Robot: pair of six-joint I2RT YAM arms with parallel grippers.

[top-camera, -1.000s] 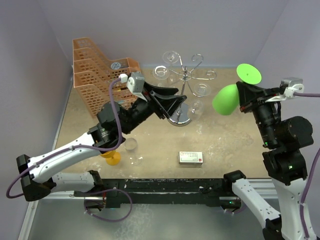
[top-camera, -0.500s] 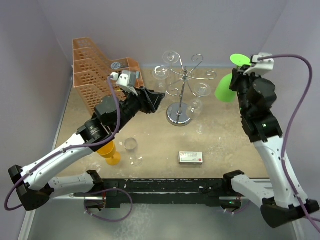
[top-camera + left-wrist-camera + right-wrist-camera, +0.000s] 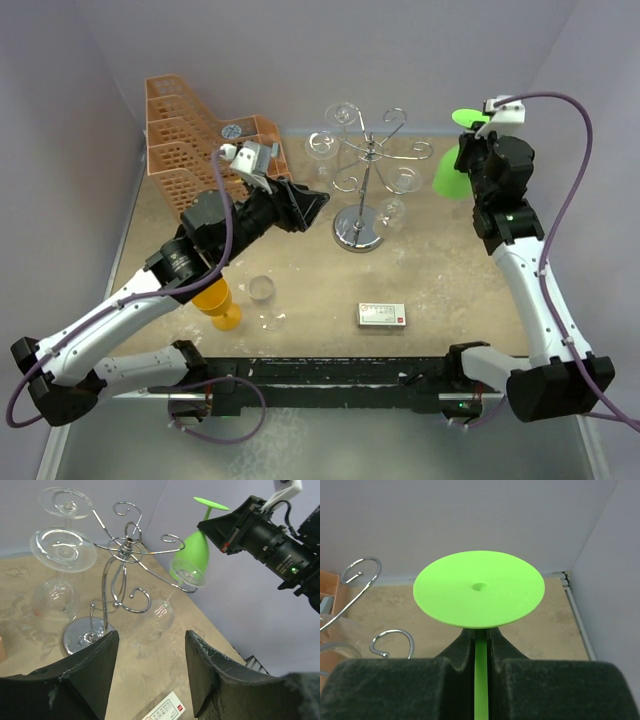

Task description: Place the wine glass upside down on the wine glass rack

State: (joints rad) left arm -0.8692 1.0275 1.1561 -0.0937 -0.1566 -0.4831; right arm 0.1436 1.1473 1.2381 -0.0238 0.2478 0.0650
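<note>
My right gripper [image 3: 478,150] is shut on the stem of a bright green wine glass [image 3: 448,172]. It holds the glass upside down, foot up, just right of the chrome wine glass rack [image 3: 365,160]. In the right wrist view the green foot [image 3: 479,590] sits above my closed fingers [image 3: 455,655], and two scroll arms of the rack [image 3: 395,640] show at the left. The left wrist view shows the rack [image 3: 122,580] and the green glass [image 3: 195,550] beyond it. My left gripper [image 3: 315,205] is open and empty, left of the rack's base.
Several clear glasses [image 3: 322,145] hang upside down on the rack. An orange lattice basket [image 3: 200,140] stands at the back left. A clear glass [image 3: 262,290], a yellow cup [image 3: 220,305] and a small white box [image 3: 381,315] sit near the front.
My right arm has carried the green glass down and back, closer to the rack's right side. My left gripper has drawn back leftwards from the rack's base.
</note>
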